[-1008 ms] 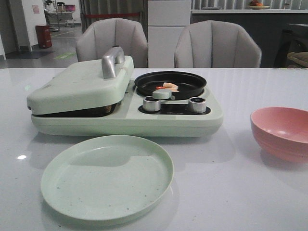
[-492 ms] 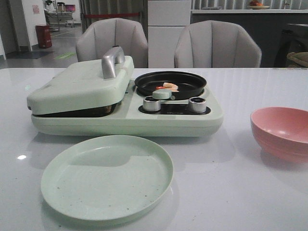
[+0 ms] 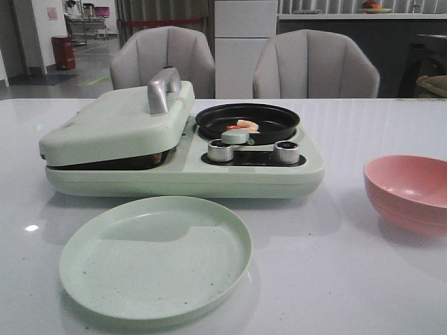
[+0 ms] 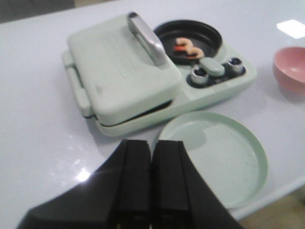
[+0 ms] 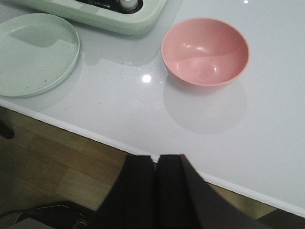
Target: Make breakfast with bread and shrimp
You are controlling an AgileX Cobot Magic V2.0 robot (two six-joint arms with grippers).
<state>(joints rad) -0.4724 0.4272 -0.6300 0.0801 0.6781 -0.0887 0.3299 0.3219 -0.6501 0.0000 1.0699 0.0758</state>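
Note:
The shrimp [image 3: 246, 125] lies in the small black pan [image 3: 209, 120] on the right side of the pale green breakfast maker [image 3: 140, 183]; the left wrist view shows the shrimp [image 4: 187, 47] too. The maker's lid [image 3: 112, 125] with its silver handle [image 3: 162, 89] is down, a thin gap at the front, and the bread is hidden. My left gripper [image 4: 152, 144] is shut and empty, held above the table in front of the maker. My right gripper [image 5: 157, 159] is shut and empty, over the table's front edge near the pink bowl [image 5: 205, 52].
A pale green plate [image 3: 155, 256] sits in front of the maker. The pink bowl [image 3: 408, 192] stands at the right. Two silver knobs [image 3: 221, 150] sit on the maker's front. Two grey chairs [image 3: 314, 66] stand behind the white table [image 3: 335, 279].

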